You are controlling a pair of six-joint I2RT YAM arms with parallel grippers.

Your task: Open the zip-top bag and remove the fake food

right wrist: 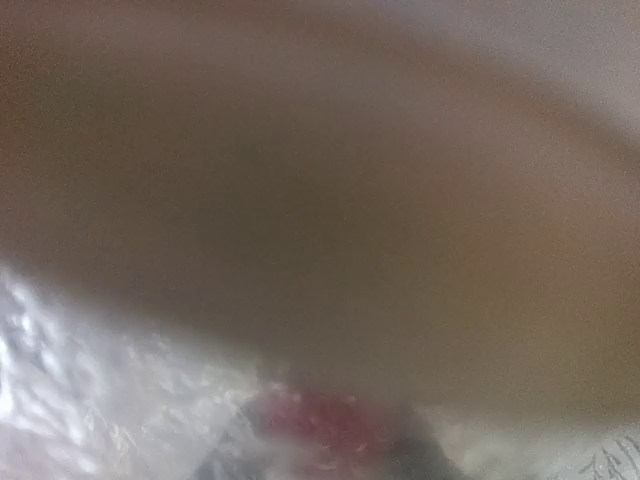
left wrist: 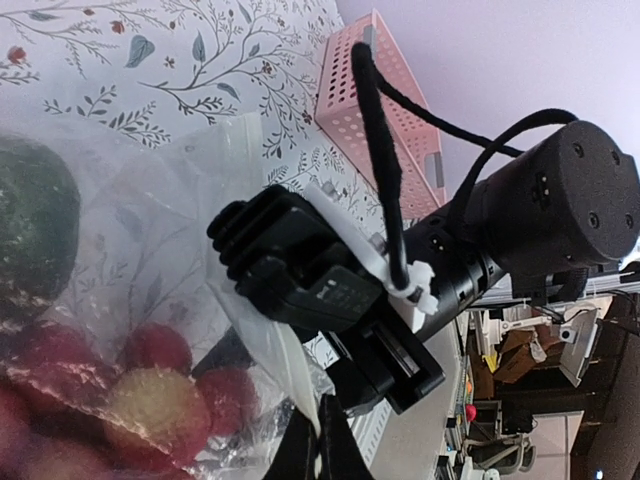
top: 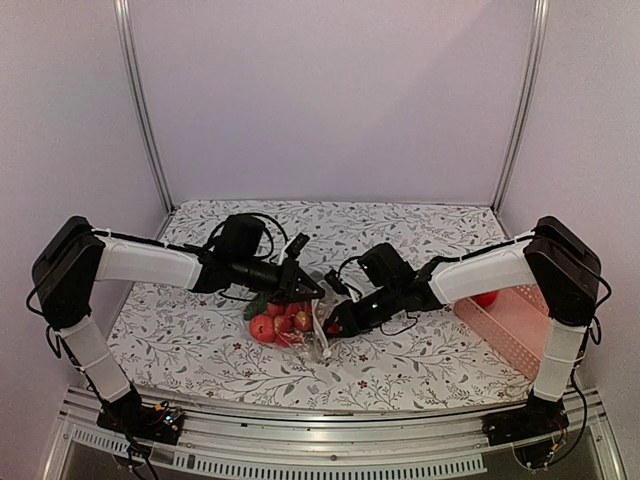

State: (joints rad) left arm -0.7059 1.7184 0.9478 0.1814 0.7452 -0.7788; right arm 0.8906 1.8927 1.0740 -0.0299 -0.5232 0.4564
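Clear zip-top bag (left wrist: 150, 210) of red plastic fake food (top: 275, 322) lies left of a pink lattice basket (top: 510, 320). The left gripper (left wrist: 318, 442) pinches its film; right gripper (top: 337, 325) jaws are partly open. Uneven pulling could tear it

Floral table (top: 400, 372) — zip-top bag (top: 300, 330), pink basket (top: 512, 322)

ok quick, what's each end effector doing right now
left end effector: shut, pinching the zip-top bag film.
right end effector: at the bag's edge, partly open.
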